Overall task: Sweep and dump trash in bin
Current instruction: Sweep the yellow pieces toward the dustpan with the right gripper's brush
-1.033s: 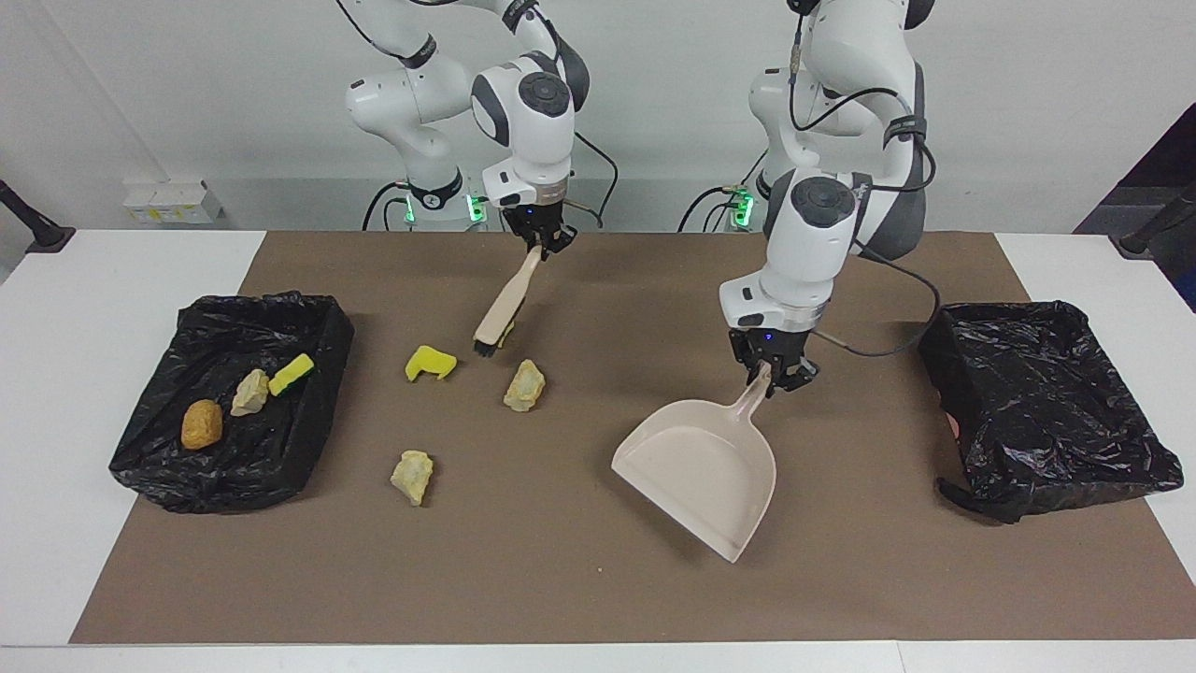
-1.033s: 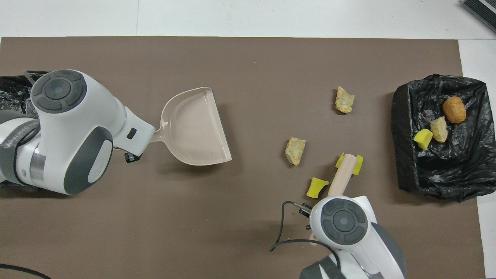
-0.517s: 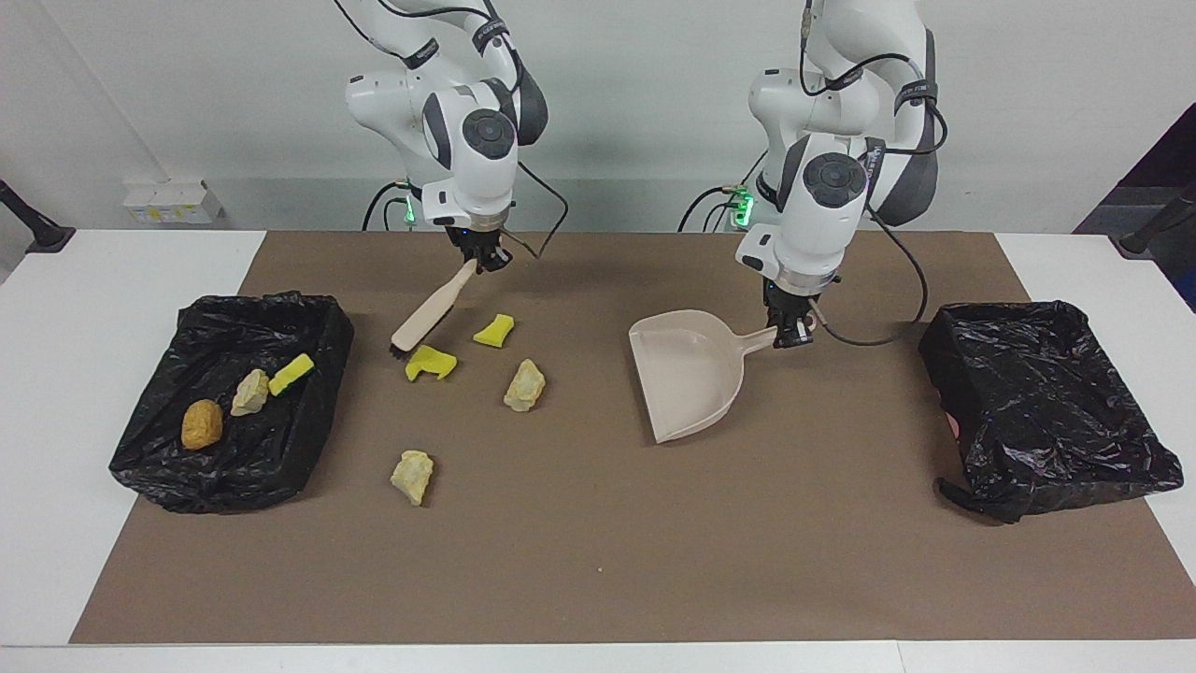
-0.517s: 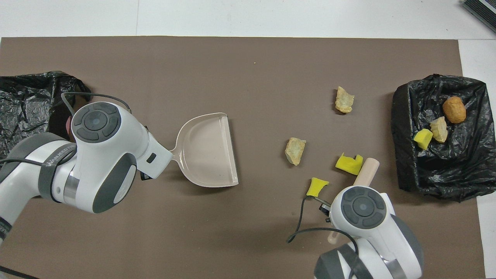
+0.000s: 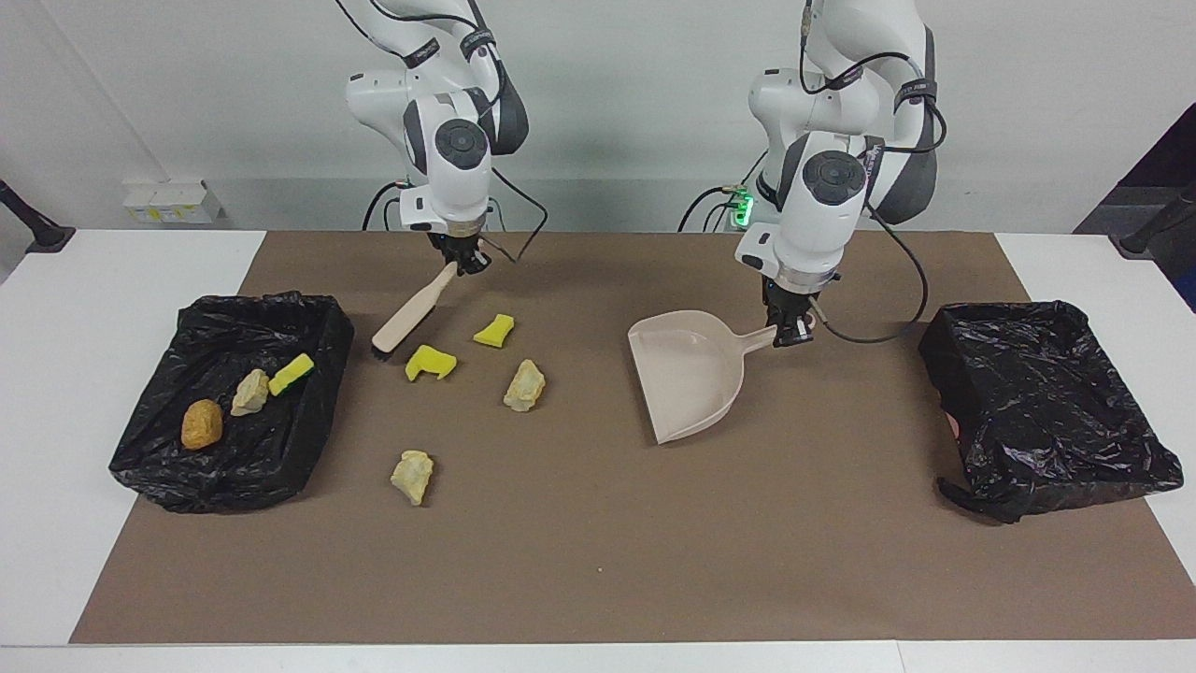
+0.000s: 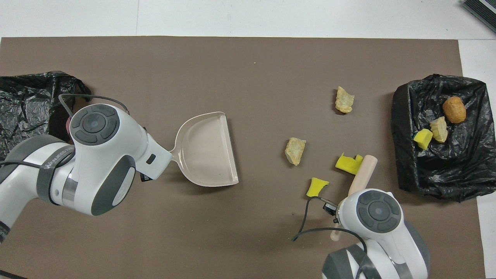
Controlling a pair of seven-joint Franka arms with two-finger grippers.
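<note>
Four scraps (image 5: 431, 363) loose mid-mat, no common heading. Right gripper (image 5: 464, 259) grips slanted brush (image 5: 408, 314); left gripper (image 5: 787, 329) grips dustpan (image 5: 687, 374).

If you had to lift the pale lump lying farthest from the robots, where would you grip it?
Grip the pale lump across its narrower middle, coming straight down from above: it lies flat on the brown mat, apart from the other scraps, so its sides look free.

I work in what looks like a robotics lab: my two arms are bolted at a white table (image 5: 56, 393) covered by a brown mat (image 5: 598, 579), before a bare white wall (image 5: 635, 84), with cables trailing from my bases
</note>
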